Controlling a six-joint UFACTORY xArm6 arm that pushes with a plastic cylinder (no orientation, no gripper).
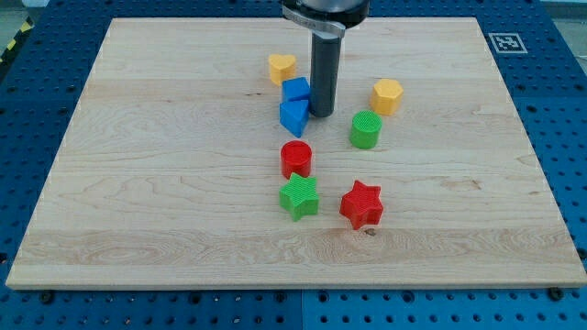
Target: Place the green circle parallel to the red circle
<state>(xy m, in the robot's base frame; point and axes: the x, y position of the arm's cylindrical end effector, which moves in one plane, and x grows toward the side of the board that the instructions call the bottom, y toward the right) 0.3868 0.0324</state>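
The green circle point(365, 129) stands right of the board's middle. The red circle point(296, 159) stands lower and to the left of it. My tip point(321, 113) rests on the board just right of two blue blocks, up and left of the green circle, with a small gap to it. It sits above the red circle in the view.
A blue cube point(296, 90) and a blue block point(293, 116) stand touching each other left of the tip. A yellow heart point(282, 67) is at upper left, a yellow hexagon point(387, 95) at upper right. A green star point(299, 196) and a red star point(361, 203) sit low on the wooden board point(138, 183).
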